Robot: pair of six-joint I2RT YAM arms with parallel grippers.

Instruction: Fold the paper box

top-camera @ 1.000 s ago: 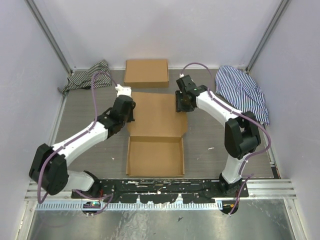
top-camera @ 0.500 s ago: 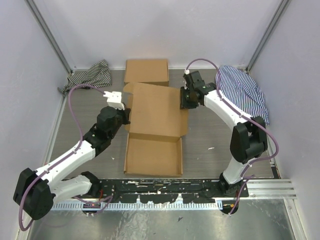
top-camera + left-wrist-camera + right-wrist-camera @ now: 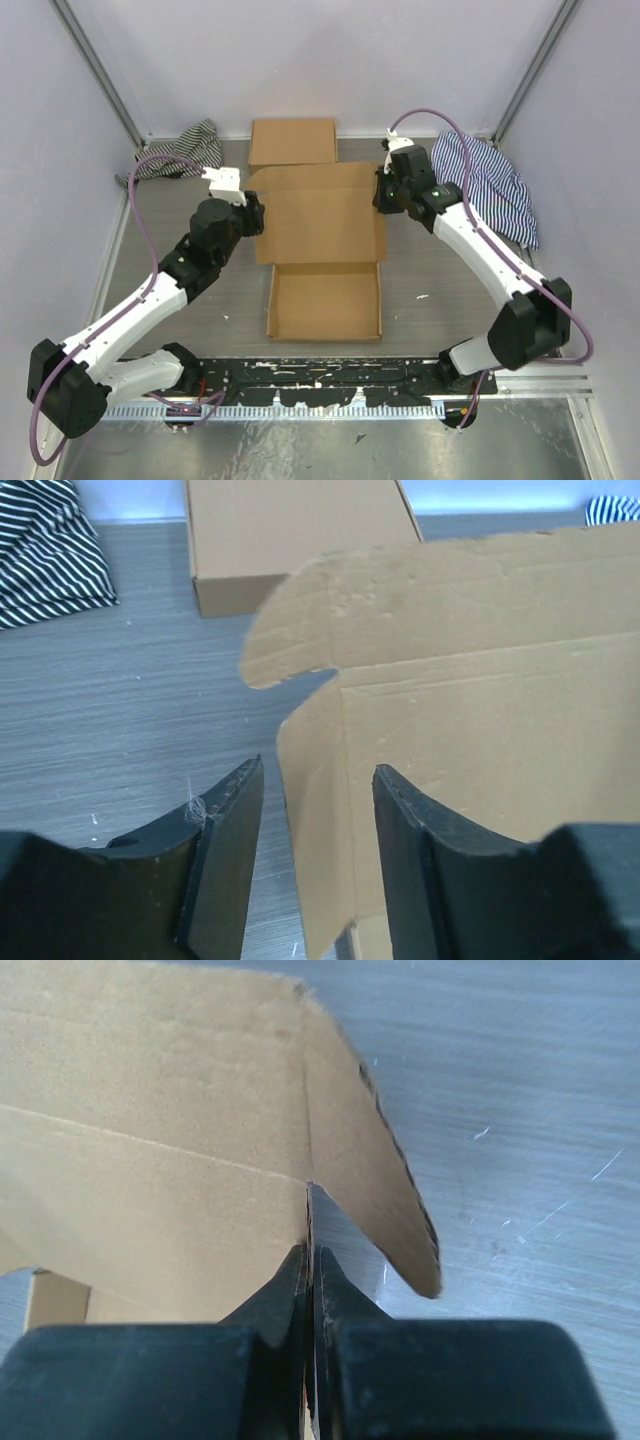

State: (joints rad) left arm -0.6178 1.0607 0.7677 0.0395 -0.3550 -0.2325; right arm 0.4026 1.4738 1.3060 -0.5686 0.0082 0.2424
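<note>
The paper box [image 3: 325,300] lies at mid-table, its shallow tray toward the arms and its hinged lid [image 3: 320,210] tilted up behind it. My left gripper [image 3: 251,213] is at the lid's left edge. In the left wrist view it [image 3: 315,825] is open and straddles the lid's left side flap [image 3: 315,810], with a gap on either side. My right gripper [image 3: 383,196] is at the lid's right edge. The right wrist view shows it [image 3: 312,1260] shut on the thin cardboard where the right side flap [image 3: 370,1160] meets the lid panel [image 3: 150,1160].
A ready-formed brown box [image 3: 293,142] stands just behind the lid, also in the left wrist view [image 3: 290,540]. A black-and-white striped cloth [image 3: 180,148] lies back left, and a blue striped cloth [image 3: 490,180] back right. White walls close in three sides.
The lid has risen and the box has slid a little to the right. My left gripper has opened off the left flap. My right gripper has shut on the right flap.
</note>
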